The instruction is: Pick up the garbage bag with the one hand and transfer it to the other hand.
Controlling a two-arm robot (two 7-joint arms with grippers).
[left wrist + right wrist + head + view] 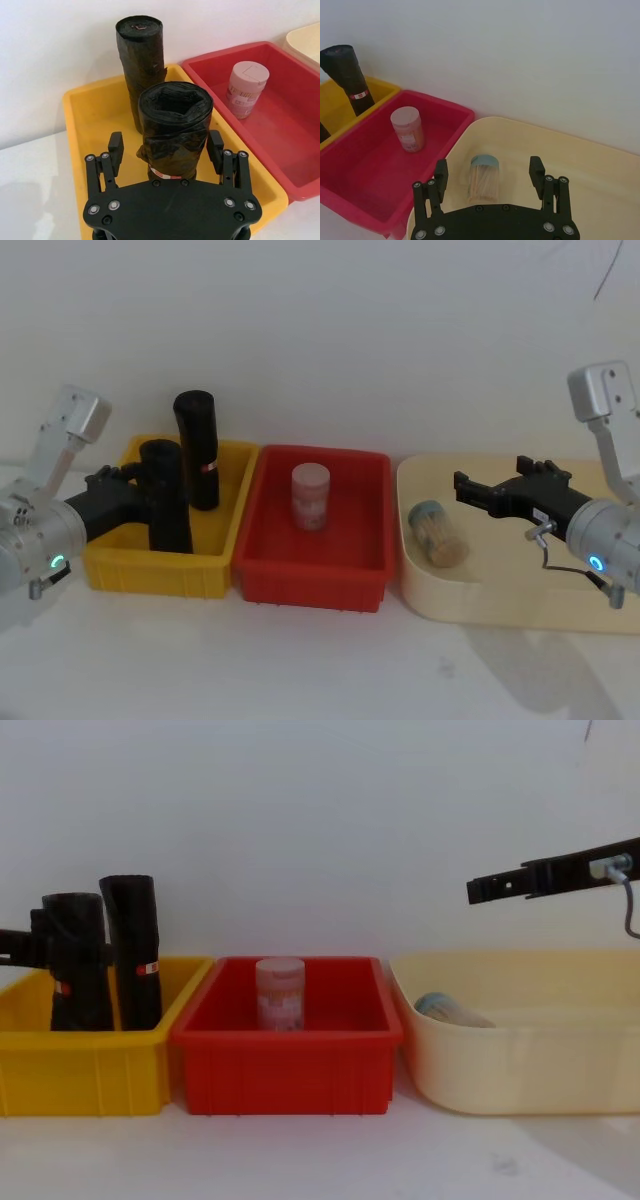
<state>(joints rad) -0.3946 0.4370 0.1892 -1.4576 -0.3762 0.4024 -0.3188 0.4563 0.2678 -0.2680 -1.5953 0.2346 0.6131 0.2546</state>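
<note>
Both fingers (116, 150) of left claw (165, 140) straddle garbage bag (175, 112) — open, unclamped.

You're looking at a robotics lab test bench. A plain white wall (320, 320) rises behind the red bin (310, 585), and a white counter (300, 670) carries it. Just left of the red bin sits a yellow bin (150, 575) and just right of it a cream tray (500, 605), all in one tidy row. The left end effector (165, 141) reaches in left of the red bin, the right end effector (488, 166) right of it.
</note>
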